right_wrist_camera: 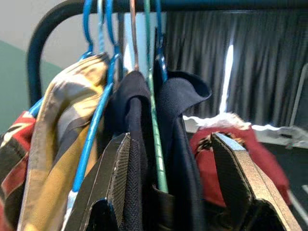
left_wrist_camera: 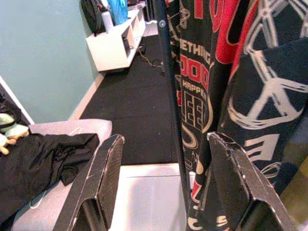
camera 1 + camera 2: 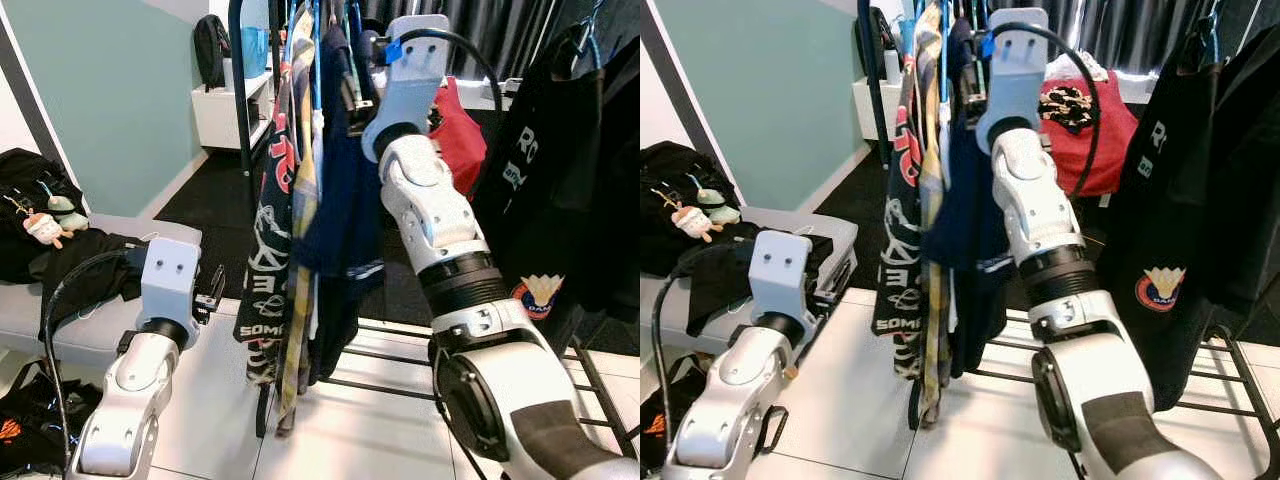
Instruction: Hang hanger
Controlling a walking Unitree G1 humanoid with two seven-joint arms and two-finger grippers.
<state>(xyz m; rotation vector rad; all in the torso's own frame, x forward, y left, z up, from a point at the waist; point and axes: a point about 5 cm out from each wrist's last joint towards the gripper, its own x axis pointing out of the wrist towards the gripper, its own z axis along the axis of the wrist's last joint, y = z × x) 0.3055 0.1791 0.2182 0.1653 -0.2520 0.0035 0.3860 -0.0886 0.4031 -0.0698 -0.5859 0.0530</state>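
Observation:
A dark clothes rail (image 1: pixel 192 5) carries several garments on blue hangers (image 1: pixel 103 106) and one green hanger (image 1: pixel 153 120). On the green hanger is a navy shirt (image 3: pixel 340 200), beside a yellow patterned shirt (image 3: pixel 303 190) and a black printed shirt (image 3: pixel 268 250). My right arm (image 3: pixel 415 70) is raised to the rail. Its gripper (image 1: pixel 168 144) is open, with the green hanger and the navy collar between the fingers. My left gripper (image 2: pixel 163 139) is low and open, pointing at the rack's black post (image 2: pixel 171 96); its fingers (image 3: pixel 212 290) hold nothing.
A black garment (image 3: pixel 560 200) hangs at the right, with a red one (image 3: pixel 462 135) behind my right arm. The rack's base bars (image 3: pixel 400 370) cross the white floor. A grey bench (image 3: pixel 100 310) with dark clothes, a backpack and a plush toy (image 3: pixel 45 228) is at the left. A white shelf (image 3: pixel 230 110) stands by the teal wall.

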